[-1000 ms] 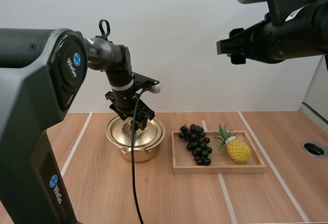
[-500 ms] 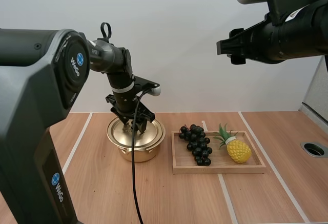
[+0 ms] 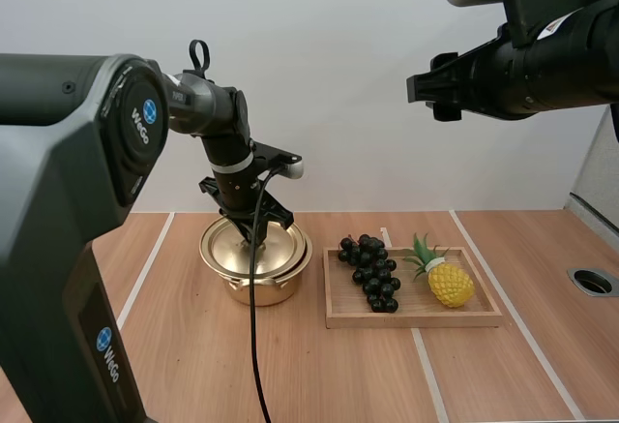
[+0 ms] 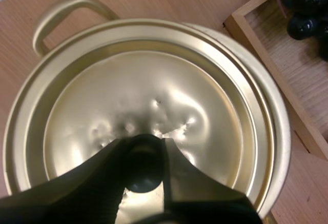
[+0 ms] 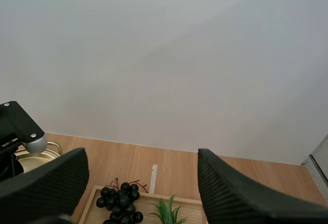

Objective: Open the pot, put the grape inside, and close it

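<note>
Pot sits on the surface beside the wooden tray of grapes, lid on. Left end effector is clamped on the lid knob, so it's the opening step. Next up, I'd say: a straight lift. Right end effector hangs high, spread apart.

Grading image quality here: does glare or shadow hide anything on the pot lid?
Left wrist view: bright glare patches on the lid beside the knob, but the left tool pinching the knob is plainly visible. High view: soft even light, no harsh shadows on the table. Right wrist view: flat light, no glare.
</note>
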